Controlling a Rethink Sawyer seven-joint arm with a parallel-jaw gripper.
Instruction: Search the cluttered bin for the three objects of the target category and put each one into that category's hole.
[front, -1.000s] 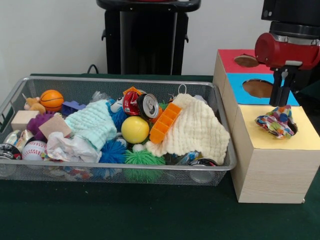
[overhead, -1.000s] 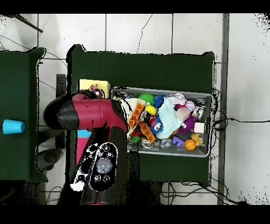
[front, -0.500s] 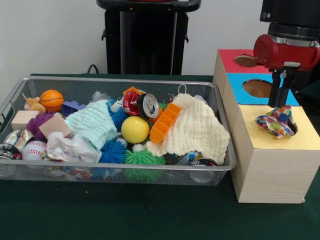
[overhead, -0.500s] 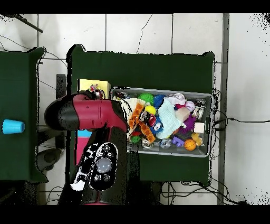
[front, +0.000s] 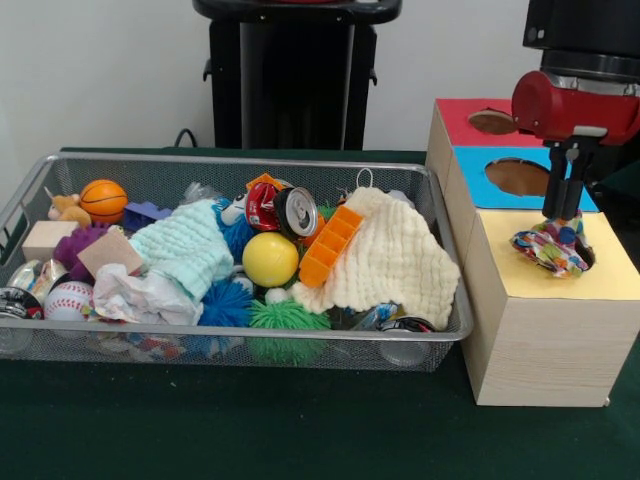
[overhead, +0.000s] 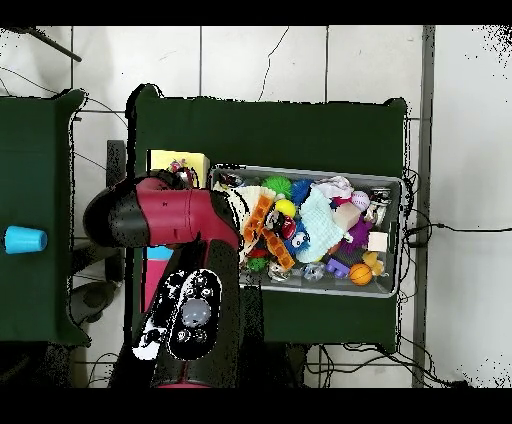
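From the front you see the wire bin packed full: a cream knitted cloth draped at its right end, an orange block tray leaning on it, a yellow ball, a red soda can, a mint cloth, a baseball and a small basketball at the left. Beside the bin stands the wooden sorting box, with a red panel, a blue panel and a yellow panel on top. A crumpled multicoloured cloth sits on the yellow panel, bunched over its hole. The gripper stands straight above that cloth, fingers fully shut; the tips reach the top of the cloth, but you cannot tell whether they pinch it.

From overhead, the red arm covers most of the sorting box and hides the gripper; a yellow corner with the multicoloured cloth shows, and bits of the blue and red panels, just beside the bin.
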